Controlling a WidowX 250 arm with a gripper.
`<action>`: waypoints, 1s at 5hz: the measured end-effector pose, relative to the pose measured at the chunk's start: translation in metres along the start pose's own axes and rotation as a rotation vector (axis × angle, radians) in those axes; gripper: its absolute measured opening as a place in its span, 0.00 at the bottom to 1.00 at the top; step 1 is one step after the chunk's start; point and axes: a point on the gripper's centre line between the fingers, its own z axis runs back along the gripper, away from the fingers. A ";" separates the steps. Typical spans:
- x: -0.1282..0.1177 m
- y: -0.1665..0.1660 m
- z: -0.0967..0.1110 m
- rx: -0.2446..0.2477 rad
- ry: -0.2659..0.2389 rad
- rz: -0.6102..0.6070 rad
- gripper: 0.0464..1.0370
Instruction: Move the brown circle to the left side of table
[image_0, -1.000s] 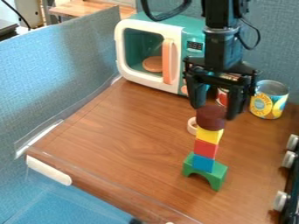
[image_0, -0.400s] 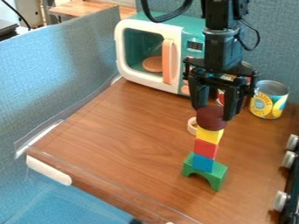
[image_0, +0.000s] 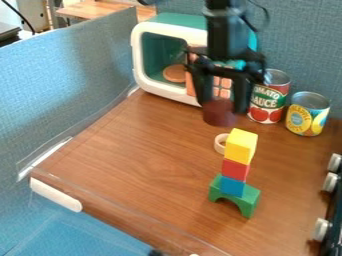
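We see the wooden table (image_0: 133, 150) with a toy microwave (image_0: 143, 82) at its far side; behind the microwave's window we can make out an orange-brown disc (image_0: 175, 73). In front of its right part hangs the pincer (image_0: 224, 103), its two fingers clamped on the brown circle (image_0: 219, 115), which we see held up beyond and left of the block tower. That tower stands right of centre: a green arch (image_0: 249, 200) at the bottom, then a blue block (image_0: 232, 186), a red block (image_0: 235, 170) and a yellow block (image_0: 240, 146) on top. At the far right we have a red can (image_0: 268, 102) and, just right of it, a yellow can (image_0: 307, 116); the red can's label reads tomato sauce. Just left of the yellow block lies a pale ring (image_0: 219, 145).
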 end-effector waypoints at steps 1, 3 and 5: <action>-0.016 0.037 -0.002 0.015 0.014 0.101 0.70; -0.045 0.088 -0.050 0.043 0.116 0.190 0.70; -0.049 0.113 -0.082 0.117 0.105 0.155 0.70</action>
